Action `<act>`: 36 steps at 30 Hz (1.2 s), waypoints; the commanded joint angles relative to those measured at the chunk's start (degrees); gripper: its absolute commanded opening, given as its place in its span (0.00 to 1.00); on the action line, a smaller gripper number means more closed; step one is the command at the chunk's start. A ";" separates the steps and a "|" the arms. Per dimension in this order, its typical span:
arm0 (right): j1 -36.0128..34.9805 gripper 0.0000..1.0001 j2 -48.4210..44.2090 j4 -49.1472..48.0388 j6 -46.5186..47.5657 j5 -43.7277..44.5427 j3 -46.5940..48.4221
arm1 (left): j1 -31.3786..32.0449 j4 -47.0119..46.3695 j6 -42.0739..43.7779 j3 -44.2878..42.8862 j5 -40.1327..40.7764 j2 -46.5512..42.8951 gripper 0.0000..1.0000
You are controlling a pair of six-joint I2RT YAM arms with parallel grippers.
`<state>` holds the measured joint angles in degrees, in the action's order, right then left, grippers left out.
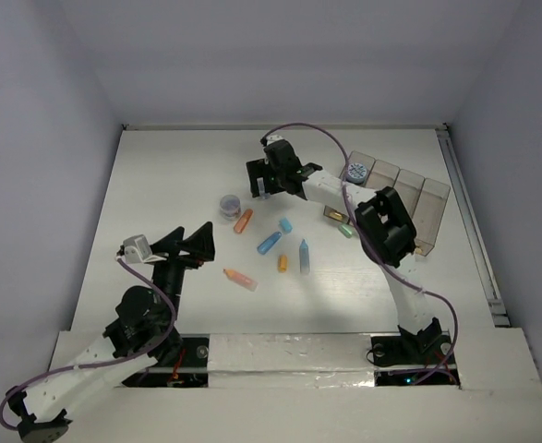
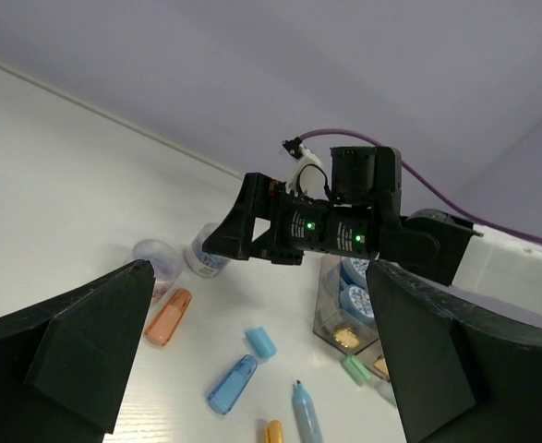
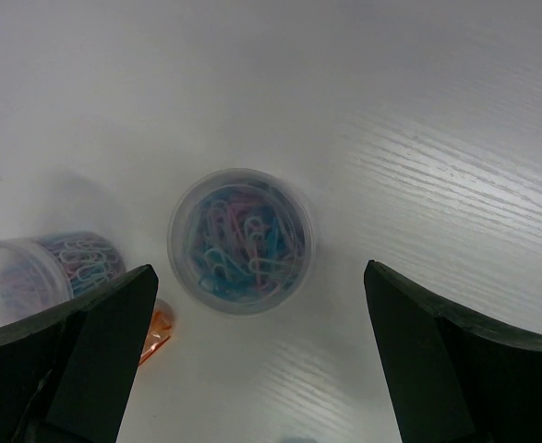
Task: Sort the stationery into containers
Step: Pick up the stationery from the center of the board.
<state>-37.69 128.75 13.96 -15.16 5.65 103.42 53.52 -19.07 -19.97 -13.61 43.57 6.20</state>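
Right fingers [image 3: 455, 360] wide above tub [image 3: 241, 242]

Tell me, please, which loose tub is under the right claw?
The tub centred in the right wrist view, seen from above; the other tub sits off left.

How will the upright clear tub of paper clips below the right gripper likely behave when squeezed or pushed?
The tub looks like thin, smooth clear plastic, so it may flex and slip. Its round wall suggests it would roll if tipped. Holding only paper clips, it is probably light.
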 commanded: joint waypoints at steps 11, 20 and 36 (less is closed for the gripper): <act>-1.16 0.85 6.60 3.80 1.36 0.41 12.07 | -0.08 -3.43 0.89 -0.90 -0.51 3.73 0.99; -1.16 0.66 7.40 6.52 1.88 2.44 14.44 | -0.08 -2.99 0.98 -0.90 0.02 3.12 0.99; -0.55 0.37 -9.99 -5.24 1.89 7.87 4.09 | -0.08 -2.73 0.98 -0.90 0.29 2.86 0.99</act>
<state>-38.35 129.23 17.69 -14.17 9.72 109.08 53.52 -19.09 -19.75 -13.61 43.59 9.43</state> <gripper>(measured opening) 0.677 0.989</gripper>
